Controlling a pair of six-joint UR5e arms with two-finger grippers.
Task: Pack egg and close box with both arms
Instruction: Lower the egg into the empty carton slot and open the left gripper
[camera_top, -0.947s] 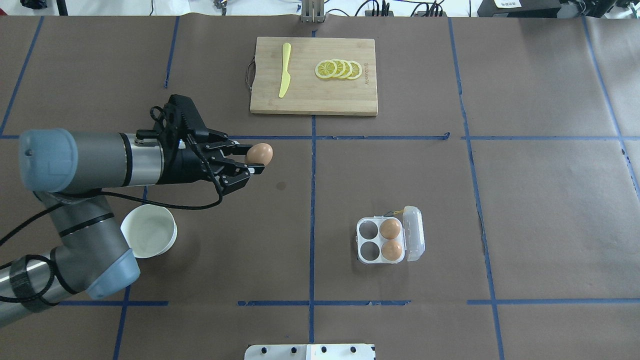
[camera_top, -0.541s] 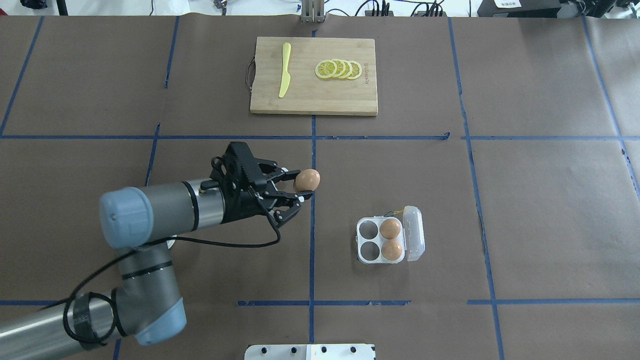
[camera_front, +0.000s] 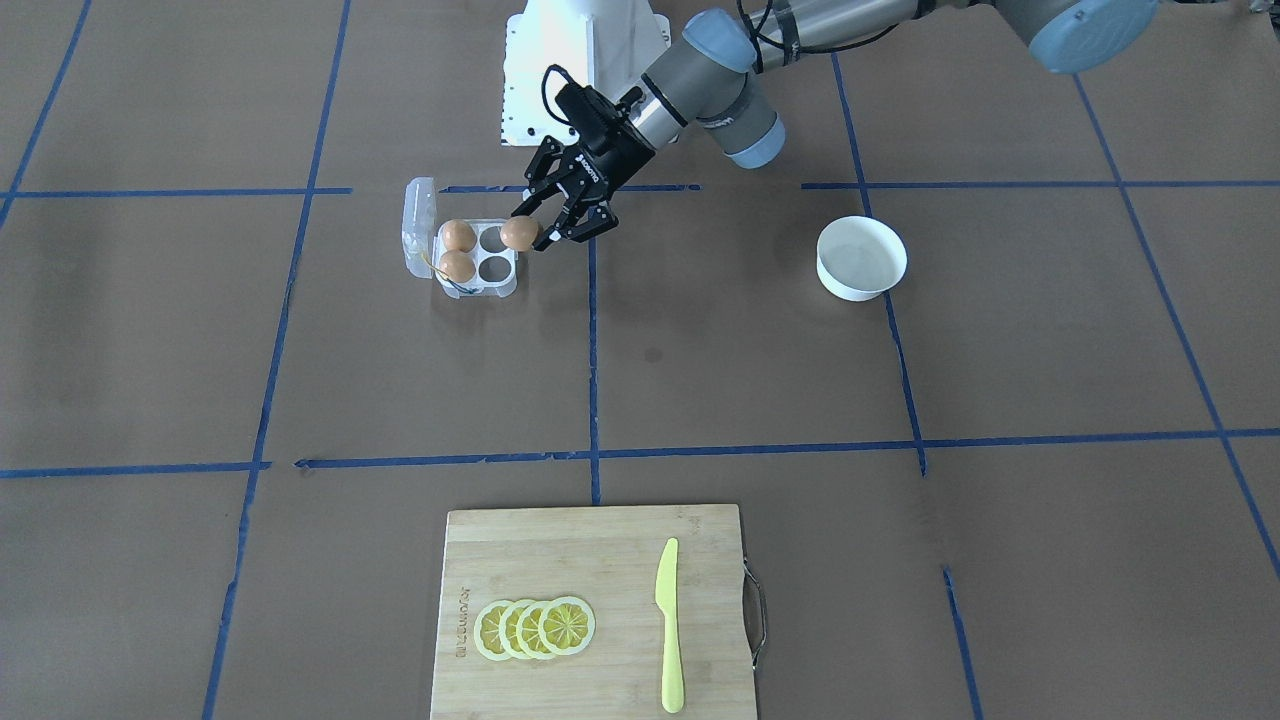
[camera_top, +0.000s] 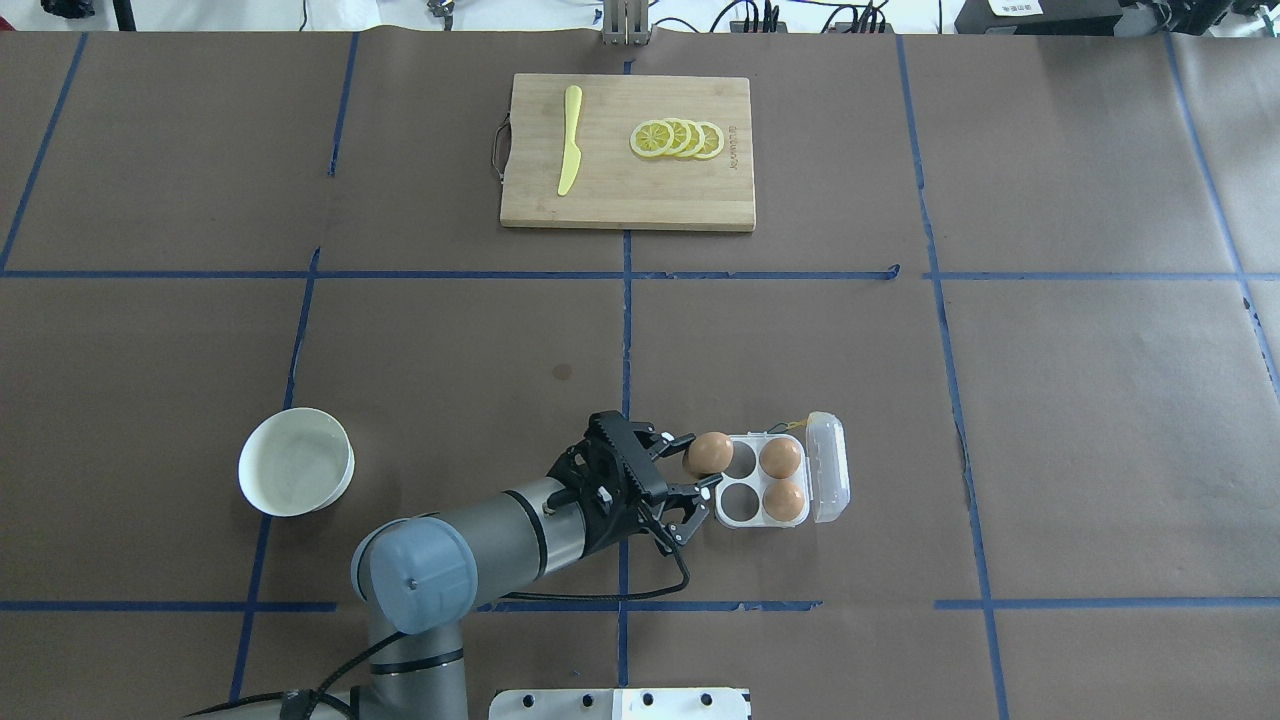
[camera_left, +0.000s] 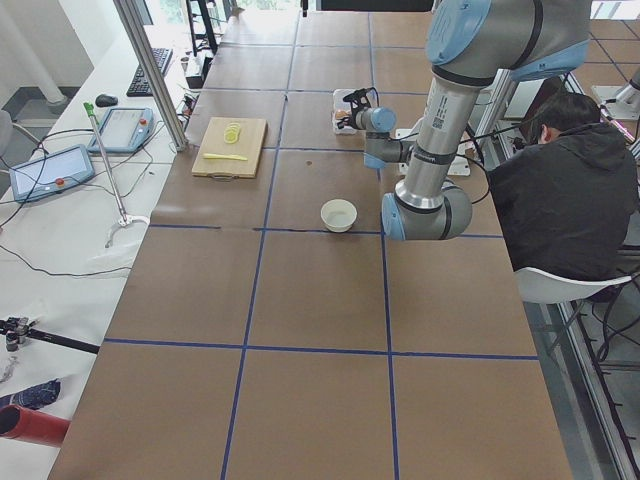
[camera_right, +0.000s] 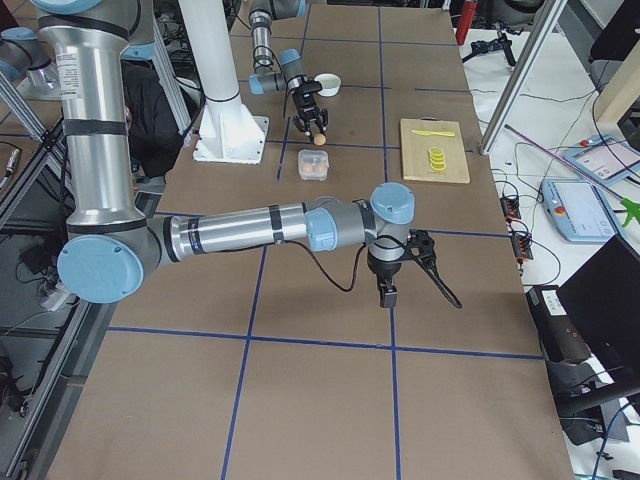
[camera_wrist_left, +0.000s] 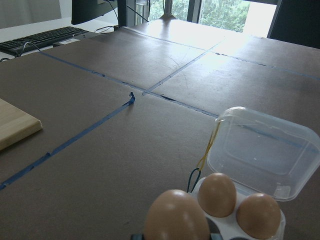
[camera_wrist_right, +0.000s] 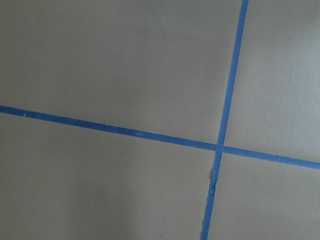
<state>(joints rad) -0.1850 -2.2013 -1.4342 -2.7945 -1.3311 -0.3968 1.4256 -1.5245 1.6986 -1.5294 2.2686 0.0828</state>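
My left gripper (camera_top: 700, 463) is shut on an orange-brown egg (camera_top: 711, 453) and holds it at the left edge of the clear egg box (camera_top: 722, 518), just beside an empty cup. The box holds two more eggs (camera_top: 780, 457) in its right-hand cups; both left-hand cups are empty. Its lid (camera_top: 830, 465) stands open on the right, with yellow string at the hinge. The left wrist view shows the held egg (camera_wrist_left: 176, 217) low in front of the box's lid (camera_wrist_left: 265, 150). My right gripper (camera_right: 388, 290) shows only in the exterior right view, over bare table; I cannot tell its state.
A white bowl (camera_top: 296, 461) stands to the left of my left arm. A wooden cutting board (camera_top: 627, 190) with a yellow knife (camera_top: 569, 152) and lemon slices (camera_top: 677, 138) lies at the far middle. The white pedestal base (camera_front: 585, 60) is at the near edge, in front of the box.
My left gripper has carried the egg right and toward the robot, from mid-table to the box's left edge. The box and its eggs have not moved.
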